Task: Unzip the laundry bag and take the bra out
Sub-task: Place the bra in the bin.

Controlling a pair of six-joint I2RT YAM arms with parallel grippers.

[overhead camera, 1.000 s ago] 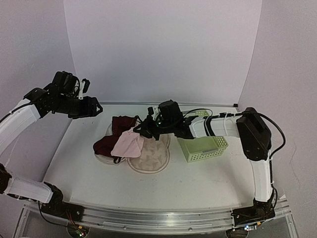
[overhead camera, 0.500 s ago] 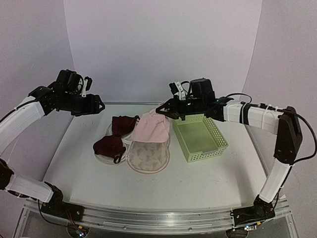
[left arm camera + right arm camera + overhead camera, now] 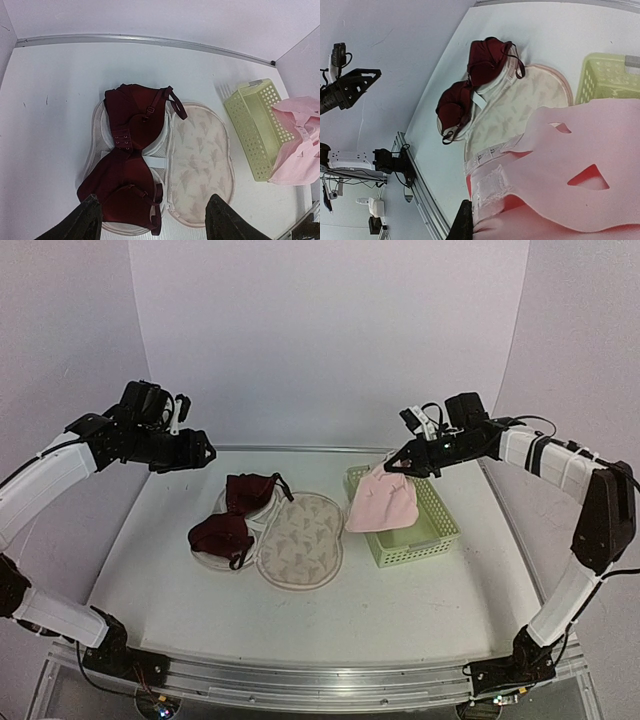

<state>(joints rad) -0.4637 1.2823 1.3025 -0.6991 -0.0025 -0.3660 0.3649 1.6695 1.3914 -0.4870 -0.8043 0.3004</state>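
Pink garment [image 3: 385,505], pinched in the right claw [image 3: 394,466], should sink well inside the green basket [image 3: 440,537] before release (the left claw [image 3: 207,452] hovers wide open over the worktop [image 3: 150,570]).

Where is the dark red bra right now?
In the top view, the dark red bra lies left of the middle of the table, on the left half of the opened laundry bag, with the pale green basket farther to the right.
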